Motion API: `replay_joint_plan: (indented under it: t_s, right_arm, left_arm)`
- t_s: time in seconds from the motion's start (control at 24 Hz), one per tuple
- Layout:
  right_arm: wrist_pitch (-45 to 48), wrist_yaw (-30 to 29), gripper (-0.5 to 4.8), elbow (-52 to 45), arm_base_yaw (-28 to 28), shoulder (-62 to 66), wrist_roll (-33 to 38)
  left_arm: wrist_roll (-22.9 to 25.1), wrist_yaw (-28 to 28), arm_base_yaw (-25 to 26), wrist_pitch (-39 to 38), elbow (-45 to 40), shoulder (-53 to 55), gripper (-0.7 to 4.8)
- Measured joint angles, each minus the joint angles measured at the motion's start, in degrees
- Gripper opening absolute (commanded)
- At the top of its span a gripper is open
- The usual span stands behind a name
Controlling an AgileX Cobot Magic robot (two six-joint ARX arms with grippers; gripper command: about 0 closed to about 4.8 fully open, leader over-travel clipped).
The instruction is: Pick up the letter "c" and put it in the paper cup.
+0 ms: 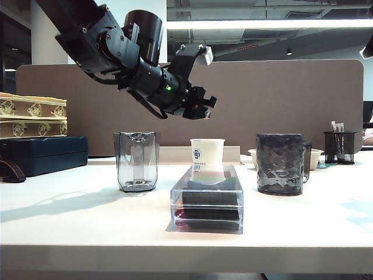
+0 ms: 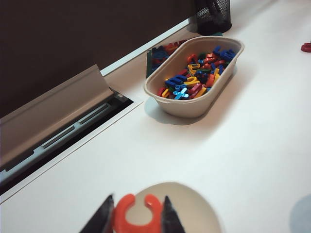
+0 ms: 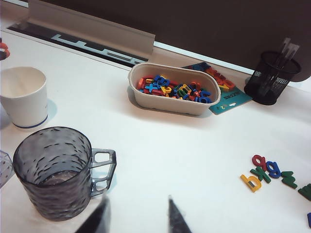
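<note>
The red letter "c" (image 2: 137, 217) is pinched between the dark fingers of my left gripper (image 2: 138, 198), its opening facing away from the wrist. Directly under it in the left wrist view lies the round mouth of the white paper cup (image 2: 194, 196). In the exterior view the left gripper (image 1: 201, 108) hangs in the air above the paper cup (image 1: 207, 154), which shows a blue logo. My right gripper (image 3: 137, 201) is open and holds nothing, high over the table beside the dark mug (image 3: 53, 170). The paper cup (image 3: 24, 97) stands beyond that mug.
A clear faceted glass (image 1: 137, 160) stands left of the cup, the dark mug (image 1: 281, 163) to its right, and a clear plastic box (image 1: 207, 198) in front. A beige tray of coloured letters (image 3: 172, 90), a black mesh holder (image 3: 269, 77) and loose letters (image 3: 269, 172) lie further off.
</note>
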Motion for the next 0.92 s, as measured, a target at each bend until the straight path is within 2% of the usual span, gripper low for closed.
replay_joint_plan:
  t_s: [0.79,0.92]
  right_arm:
    - [-1.42,0.09,1.49,0.0,1.4,0.04,0.0]
    - [-1.49,0.04,1.49,0.0,1.46,0.04,0.0]
  left_arm:
    - [-0.17,0.63,0.04,2.54,1.55,5.86,0.68]
    - [-0.17,0.63,0.09,2.27,3.04,6.12,0.86]
